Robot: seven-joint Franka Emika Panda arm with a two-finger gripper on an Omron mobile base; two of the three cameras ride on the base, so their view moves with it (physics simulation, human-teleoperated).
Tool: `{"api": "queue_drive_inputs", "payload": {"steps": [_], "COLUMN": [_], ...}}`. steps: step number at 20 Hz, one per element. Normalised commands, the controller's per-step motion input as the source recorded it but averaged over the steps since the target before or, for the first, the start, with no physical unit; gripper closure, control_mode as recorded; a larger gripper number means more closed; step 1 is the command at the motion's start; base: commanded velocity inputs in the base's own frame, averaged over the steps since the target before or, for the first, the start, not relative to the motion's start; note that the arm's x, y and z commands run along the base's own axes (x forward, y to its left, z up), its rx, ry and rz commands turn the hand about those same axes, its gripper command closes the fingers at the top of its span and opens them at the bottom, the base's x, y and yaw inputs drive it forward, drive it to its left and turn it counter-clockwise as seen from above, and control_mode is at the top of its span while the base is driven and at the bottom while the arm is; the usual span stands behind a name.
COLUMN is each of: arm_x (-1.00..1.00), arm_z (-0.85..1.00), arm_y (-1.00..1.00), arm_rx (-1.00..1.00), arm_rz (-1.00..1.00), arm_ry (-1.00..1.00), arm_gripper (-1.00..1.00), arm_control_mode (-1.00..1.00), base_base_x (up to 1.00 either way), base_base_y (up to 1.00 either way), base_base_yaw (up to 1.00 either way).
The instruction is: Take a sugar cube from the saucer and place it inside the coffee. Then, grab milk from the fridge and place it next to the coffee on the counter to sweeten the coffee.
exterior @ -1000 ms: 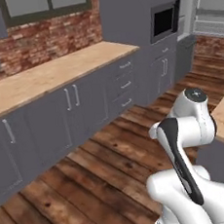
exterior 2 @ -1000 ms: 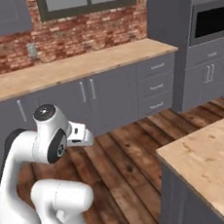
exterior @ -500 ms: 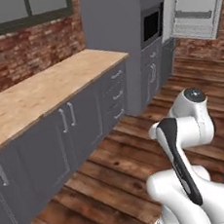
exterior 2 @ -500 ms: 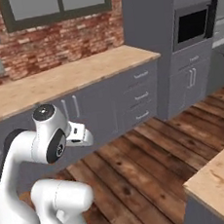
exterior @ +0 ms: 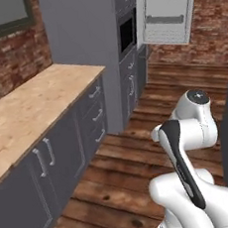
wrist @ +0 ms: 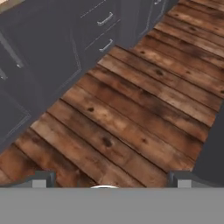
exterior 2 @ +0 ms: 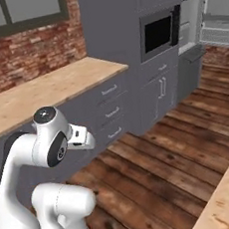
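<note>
With the two-finger gripper (wrist: pixel 111 178) spread wide and empty above the brown plank floor (wrist: pixel 144 109), the base should, I think, approach the tall grey fridge (exterior: pixel 169 10), whose door stands open, before the arm reaches inside for milk.

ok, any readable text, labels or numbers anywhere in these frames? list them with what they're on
None readable. The microwave oven, the open fridge door, the cabinet fronts and the counter carry no lettering, brand mark or digits that show in any view.
</note>
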Motion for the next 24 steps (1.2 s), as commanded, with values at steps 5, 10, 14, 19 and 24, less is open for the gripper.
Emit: {"api": "queue_drive_inputs", "payload": {"steps": [5,10,14,19,24], "arm_x": [0.0,0.0,0.0,0.0,0.0], "arm_z": [0.0,0.0,0.0,0.0,0.0], "arm_y": [0.0,0.0,0.0,0.0,0.0], "arm_rx": [0.0,0.0,0.0,0.0,0.0], "arm_rz": [0.0,0.0,0.0,0.0,0.0], "arm_ry": [0.0,0.0,0.0,0.0,0.0], "arm_gripper": [-1.0,-1.0,-1.0,-1.0,-1.0], "arm_control_mode": [1.0,1.0,1.0,1.0,1.0], "base_base_x": [1.0,1.0,1.0,1.0,1.0], "base_base_y": [0.0,0.02,0.01,0.0,0.0], "base_base_yaw": [-0.39,-0.34,-0.25,-0.18,-0.12]}}
